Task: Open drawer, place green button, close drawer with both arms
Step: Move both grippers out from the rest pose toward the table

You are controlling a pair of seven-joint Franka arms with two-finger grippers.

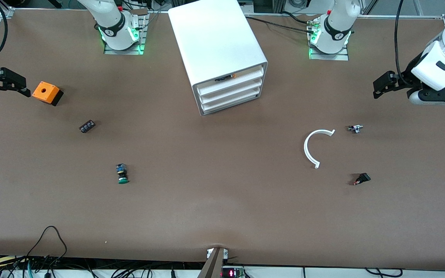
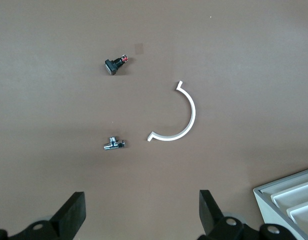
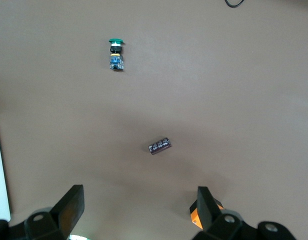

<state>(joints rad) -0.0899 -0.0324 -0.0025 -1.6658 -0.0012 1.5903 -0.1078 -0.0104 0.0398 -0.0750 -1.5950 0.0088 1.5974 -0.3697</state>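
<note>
Right gripper (image 1: pixel 8 85) hangs jaws apart over the table edge by the orange plastic cube with a hole (image 1: pixel 46 92); it could grab that instead of the tiny green-capped push button (image 1: pixel 122 173), lying nearer the camera. The boxy white plastic cabinet (image 1: pixel 216 46) has lookalike shallow white tray drawers (image 1: pixel 231 91), all closed, so pulling the wrong one's easy. Left gripper (image 1: pixel 385 85) waits, jaws apart, over its own end.

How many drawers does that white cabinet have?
3 show in the white cabinet: top drawer holding a black-and-orange item, middle drawer and bottom drawer stacked beneath. All shut.

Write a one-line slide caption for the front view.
Both open grippers, left and right, wait at the table's ends; button lies untouched, drawer shut.
</note>
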